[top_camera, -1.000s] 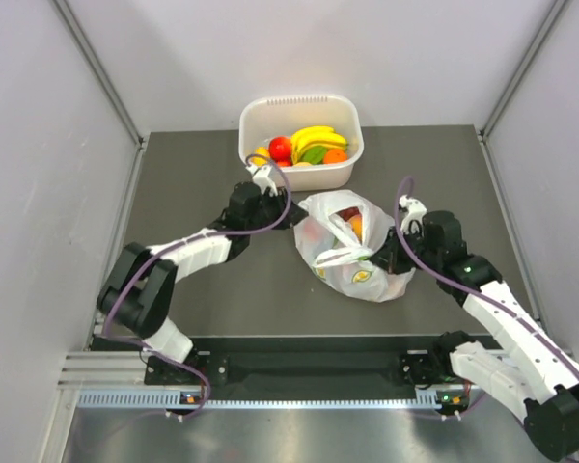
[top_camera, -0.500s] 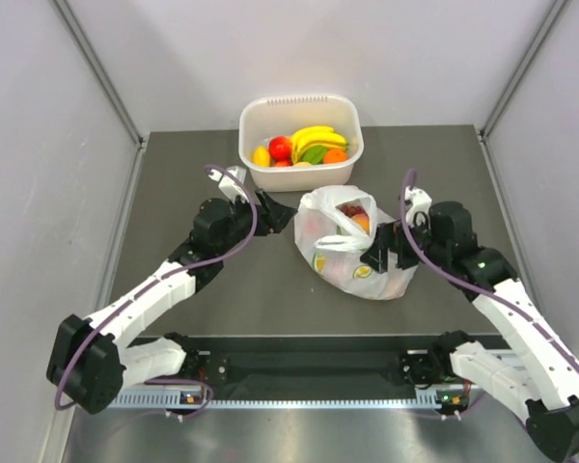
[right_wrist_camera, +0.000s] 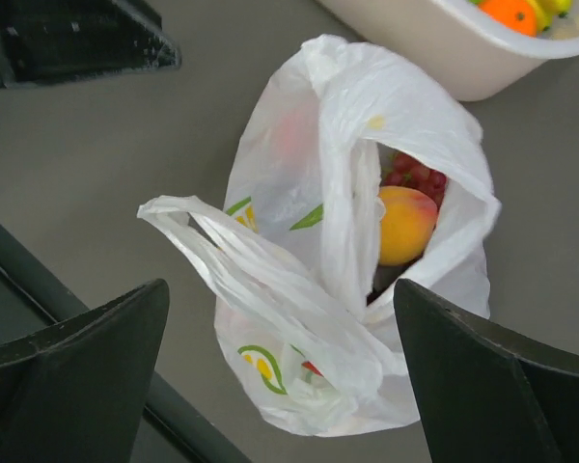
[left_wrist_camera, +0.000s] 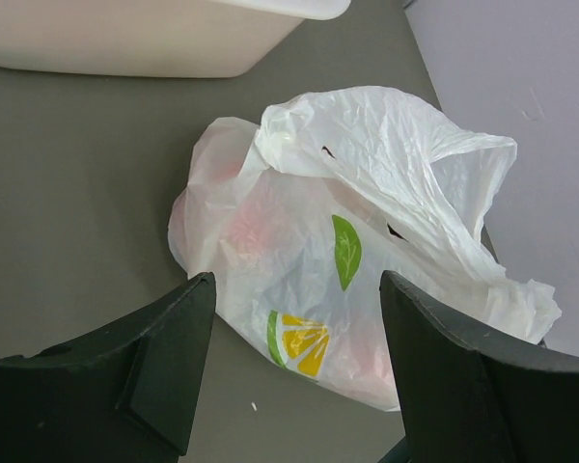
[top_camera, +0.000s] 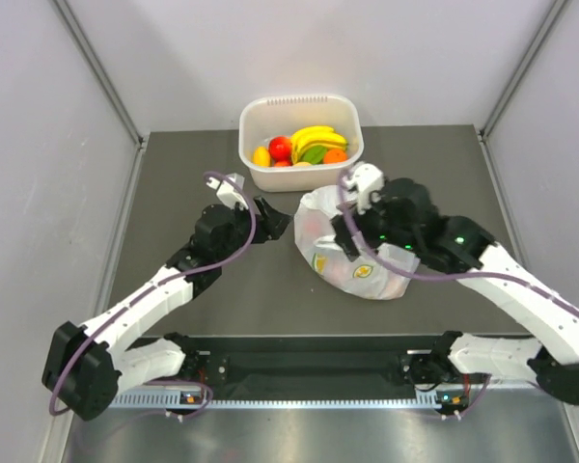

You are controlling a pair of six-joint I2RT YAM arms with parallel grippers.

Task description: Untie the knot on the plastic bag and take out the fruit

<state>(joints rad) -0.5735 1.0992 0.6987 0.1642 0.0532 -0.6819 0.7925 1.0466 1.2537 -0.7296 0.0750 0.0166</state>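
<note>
Status of my left claw (top_camera: 273, 218): it was open, its two black fingers (left_wrist_camera: 116, 376) spread wide with nothing between them. It hovered high over the dark grey table (top_camera: 222, 289), just beside the left edge of the thin, crinkly, translucent white plastic bag (top_camera: 352, 272) and apart from it. In the left wrist view, the plastic bag (left_wrist_camera: 367, 183) lay on its side ahead of the left claw (left_wrist_camera: 294, 289). A printed green leaf and yellow citrus slice (left_wrist_camera: 304, 338) faced the camera, and pinkish shapes showed faintly through the film.

At the rear centre of the table stood the rigid white plastic tub (top_camera: 299, 104), holding yellow bananas (top_camera: 315, 135) among other coloured pieces. The plastic bag rested just in front of the tub.

In the right wrist view, the mouth of the plastic bag (right_wrist_camera: 367, 106) gaped open, and its strip-like handle loops (right_wrist_camera: 241, 260) lay loose and slack. Inside sat a yellow-orange peach with a pink blush (right_wrist_camera: 405, 224), touching a bunch of dark red-purple grapes (right_wrist_camera: 415, 178) behind it. The tub (right_wrist_camera: 444, 58) showed at the upper right.

My right claw (top_camera: 345, 234) hung directly above the plastic bag. It was open too, jaws wide apart and gripping nothing, with the right claw (right_wrist_camera: 280, 289) centred over the loose handles. I could not tell whether its fingertips touched the plastic.
</note>
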